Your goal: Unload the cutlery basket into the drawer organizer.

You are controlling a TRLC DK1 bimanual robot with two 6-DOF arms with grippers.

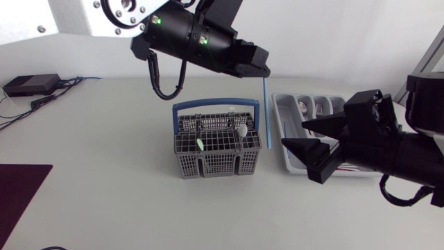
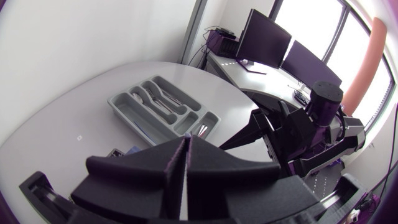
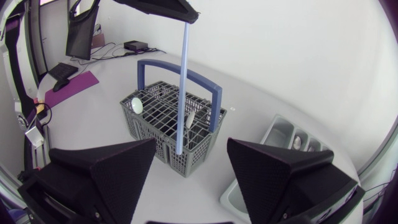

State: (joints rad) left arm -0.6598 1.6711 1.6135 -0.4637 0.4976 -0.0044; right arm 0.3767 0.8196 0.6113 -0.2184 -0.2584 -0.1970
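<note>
The left arm comes in from the far left and reaches past the middle of the desk [image 1: 104, 173]. Its left claw [image 1: 262, 71] hangs above the far right corner of the cutlery basket [image 1: 218, 146]. In its own wrist view the two fingers [image 2: 143, 177] are pressed together with hardly a slit between them. They pinch the top of a long thin blue stick [image 1: 266, 114]. The stick hangs upright from the claw, just beside the basket's right wall. I cannot tell if its lower end touches the basket or the desk.

The basket is grey mesh with a blue handle [image 1: 215, 104] arched over its far side, and it stands near the middle of the desk. A white spoon-like piece [image 1: 241, 130] stands in its right part and a green-tipped piece [image 1: 199, 144] in its left part.

The drawer organizer [image 1: 283, 118], a grey tray, lies right of the basket and apart from it. Some silvery cutlery [image 2: 163, 99] lies in its compartments.

The right arm comes in from the right over the organizer's near end. Its right claw [image 1: 293, 133] is spread wide, holds nothing and points toward the basket and the stick.

A black box [image 1: 31, 85] with cables sits at the far left. A dark mat [image 1: 19, 187] lies at the near left edge.
</note>
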